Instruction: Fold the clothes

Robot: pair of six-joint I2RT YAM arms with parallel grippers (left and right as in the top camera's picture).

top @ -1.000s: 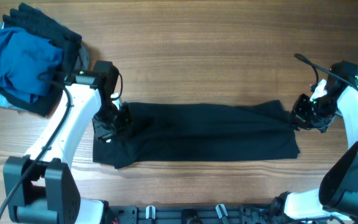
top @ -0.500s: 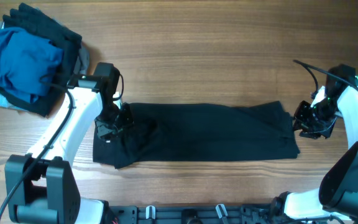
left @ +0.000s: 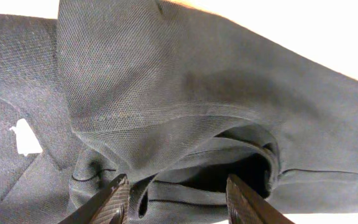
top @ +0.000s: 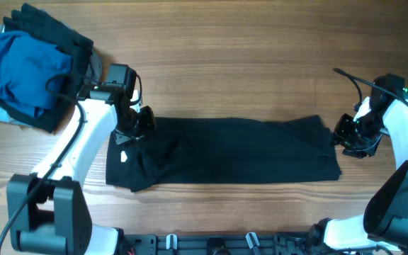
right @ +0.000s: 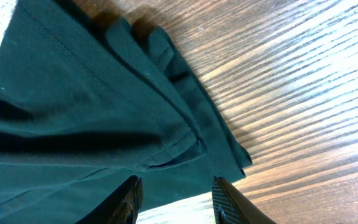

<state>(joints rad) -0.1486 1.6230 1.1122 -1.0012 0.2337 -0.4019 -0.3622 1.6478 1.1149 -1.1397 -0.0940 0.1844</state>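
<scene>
The left end effector (left: 176, 186) and right end effector (right: 178, 186) stand apart, empty, so dragging low could snag the black collared shirt (top: 232, 152) at its bunched collar, undoing the fold.

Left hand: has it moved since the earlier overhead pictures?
Yes: the left hand moved away from the robot's base, toward the black shirt's far edge.

I log the shirt (top: 225, 152) plain black, white mark (top: 123, 157); far-left pile (top: 20, 67) blue, grey, black; table (top: 225, 57) brown wood-grain.
</scene>
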